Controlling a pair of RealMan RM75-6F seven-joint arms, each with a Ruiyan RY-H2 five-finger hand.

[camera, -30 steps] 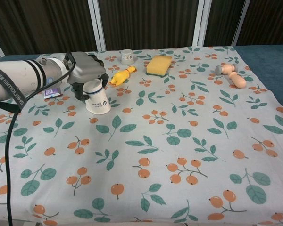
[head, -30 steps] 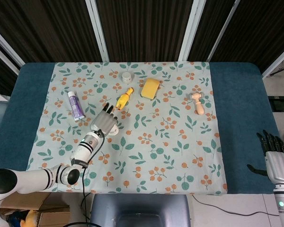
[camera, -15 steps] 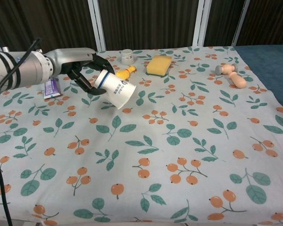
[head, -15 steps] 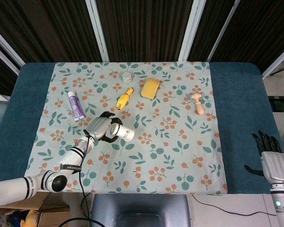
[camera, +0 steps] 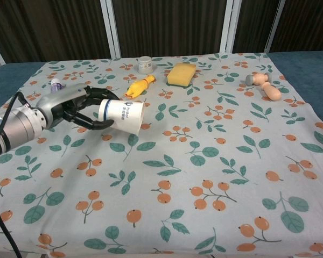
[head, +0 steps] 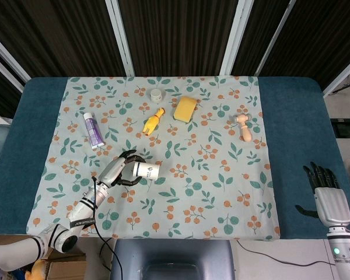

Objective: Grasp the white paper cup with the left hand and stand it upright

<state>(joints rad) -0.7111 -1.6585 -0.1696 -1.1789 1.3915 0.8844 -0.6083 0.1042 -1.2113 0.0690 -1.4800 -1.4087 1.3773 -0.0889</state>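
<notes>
White paper cup (camera: 121, 115) now horizontal in left hand (camera: 78, 105) grasp, mouth to the right, higher vs 0.5 s ago, on/near floral cloth (camera: 215, 177); needs rotating to upright. Right hand (head: 328, 198) idle, fingers apart w/ nothing held

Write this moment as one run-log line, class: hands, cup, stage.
left hand: holds white paper cup | cup: on its side, mouth pointing right, not upright | right hand: open, off the cloth | stage: grasped, uprighting pending

White paper cup (camera: 123, 114) sideways; held aloft.
</notes>
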